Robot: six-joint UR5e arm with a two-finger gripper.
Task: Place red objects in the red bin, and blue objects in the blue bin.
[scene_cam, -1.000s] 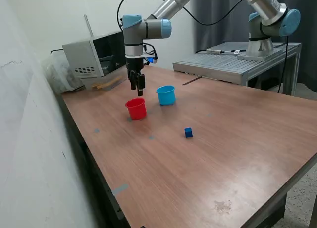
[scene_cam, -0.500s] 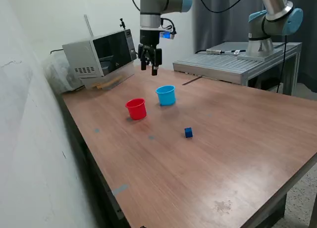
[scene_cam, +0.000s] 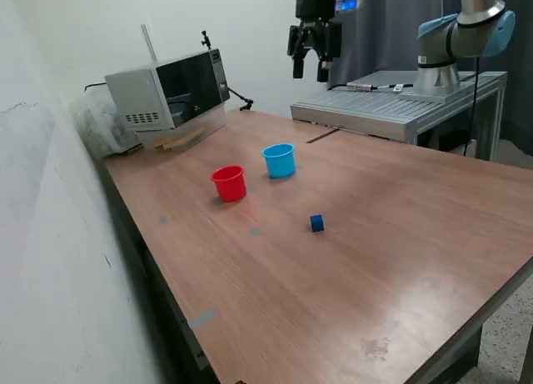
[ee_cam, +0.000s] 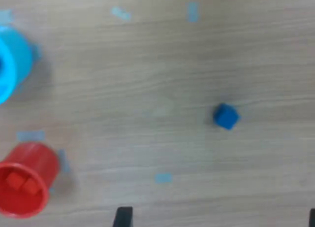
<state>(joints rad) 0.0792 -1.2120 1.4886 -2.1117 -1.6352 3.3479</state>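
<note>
gripper (scene_cam: 311, 66) hung high above the far side of the table (scene_cam: 400, 234), fingers apart, holding nothing. blue cube (scene_cam: 317, 223) sat on the wood well below it, nearer the camera, clear of both cups. red bin (scene_cam: 229, 183) held two red cubes (ee_cam: 22, 183). blue bin (scene_cam: 280, 160) stood just beside it; contents not visible.

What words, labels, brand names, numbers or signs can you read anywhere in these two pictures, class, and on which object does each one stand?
None can be read.
Microwave: no legible brand or panel marking; too small to tell.
Red bin, blue bin, blue cube: plain, no print.
Table: only bare bits of tape, no writing.
Gripper: no readable label.
</note>
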